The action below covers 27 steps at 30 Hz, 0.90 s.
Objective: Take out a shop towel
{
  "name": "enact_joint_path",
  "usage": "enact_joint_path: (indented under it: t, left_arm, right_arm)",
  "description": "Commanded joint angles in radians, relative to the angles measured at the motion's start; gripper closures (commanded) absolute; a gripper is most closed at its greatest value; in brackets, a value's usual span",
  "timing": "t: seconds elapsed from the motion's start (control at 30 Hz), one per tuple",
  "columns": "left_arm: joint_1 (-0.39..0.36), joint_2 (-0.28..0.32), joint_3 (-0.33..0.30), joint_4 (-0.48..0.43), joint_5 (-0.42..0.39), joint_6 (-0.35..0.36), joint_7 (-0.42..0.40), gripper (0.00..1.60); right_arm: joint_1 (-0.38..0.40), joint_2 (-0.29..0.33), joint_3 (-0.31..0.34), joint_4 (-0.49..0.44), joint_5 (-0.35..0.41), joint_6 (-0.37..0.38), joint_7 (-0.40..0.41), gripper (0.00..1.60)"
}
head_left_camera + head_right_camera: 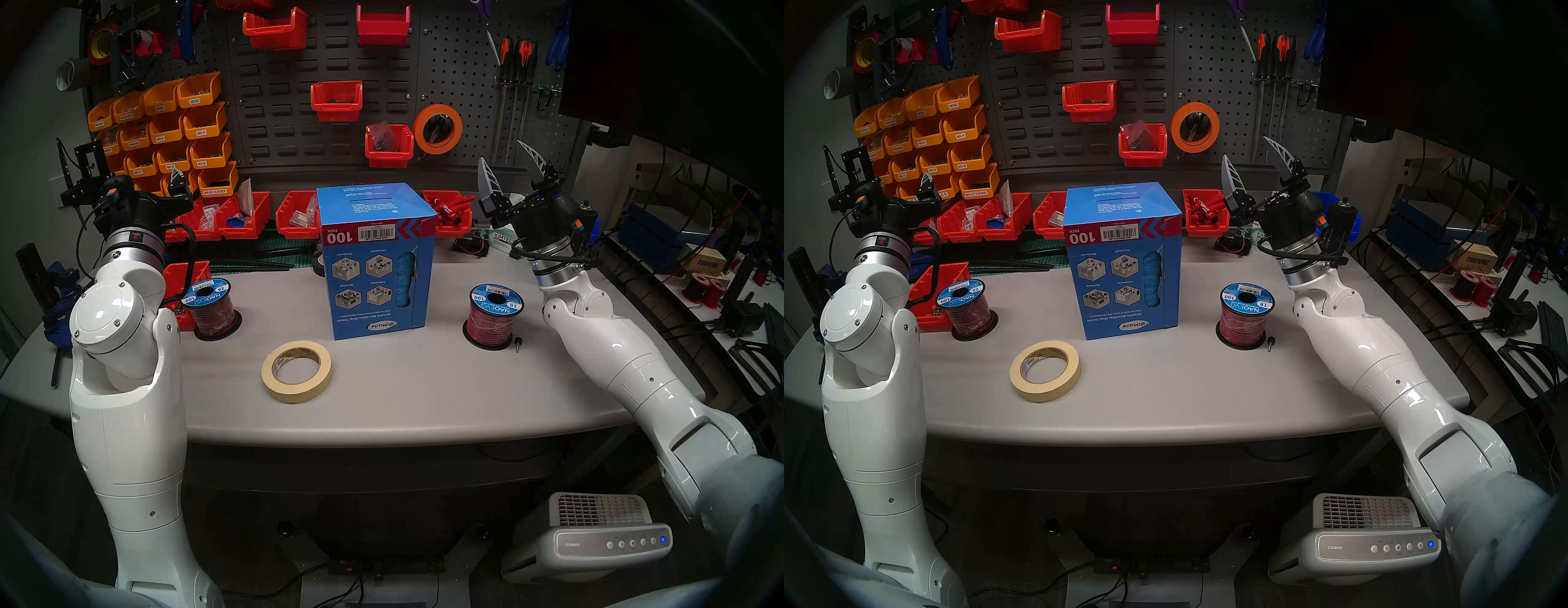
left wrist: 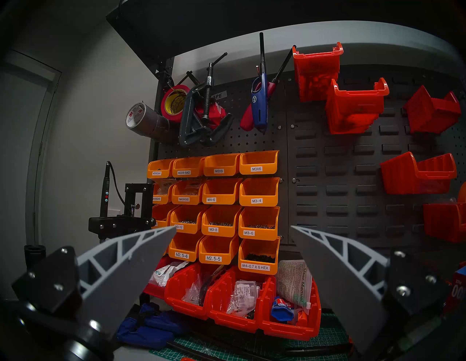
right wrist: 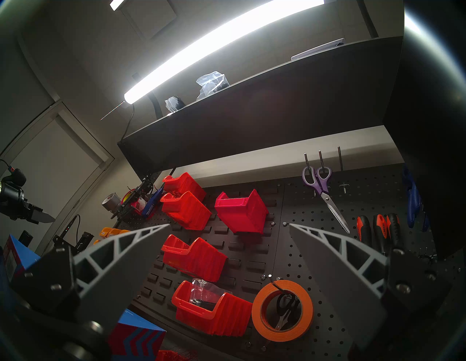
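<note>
Approach stage, judged from the layout: both the left tool (image 1: 127,170) and the right tool (image 1: 511,167) stand released and empty, raised toward the pegboard. Shop towel (image 1: 405,280) shows through the slot at the front right edge of the blue carton (image 1: 365,297) at mid-desk (image 1: 403,390), well apart from both tools. Next move calls for lowering one tool to that slot and pinching the exposed cloth.

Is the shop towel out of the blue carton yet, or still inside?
Still inside. The shop towel shows only through the slot at the blue carton's front corner; the left gripper and right gripper are open, raised and empty.
</note>
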Motion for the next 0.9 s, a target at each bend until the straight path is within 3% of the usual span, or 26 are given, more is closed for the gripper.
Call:
enact_joint_path:
  t: [0.0,0.27,0.47,0.87]
  left_arm:
    - [0.001,0.007,0.014,-0.043,-0.011,-0.018,-0.026,0.0]
    - [-0.013,0.023,0.014,-0.086,-0.052,-0.011,-0.072,0.0]
    - [-0.034,0.055,-0.013,-0.101,-0.094,0.0,-0.124,0.0]
    - [-0.115,0.121,-0.121,-0.066,-0.272,0.075,-0.279,0.0]
  right_arm:
    - [0.014,0.024,0.016,-0.072,0.005,0.039,-0.026,0.0]
    - [0.068,0.061,0.018,-0.166,-0.043,0.075,-0.005,0.0]
    - [0.079,0.084,0.034,-0.228,-0.028,0.108,0.005,0.0]
    - [-0.079,0.195,0.058,-0.4,0.041,0.175,-0.031,0.0]
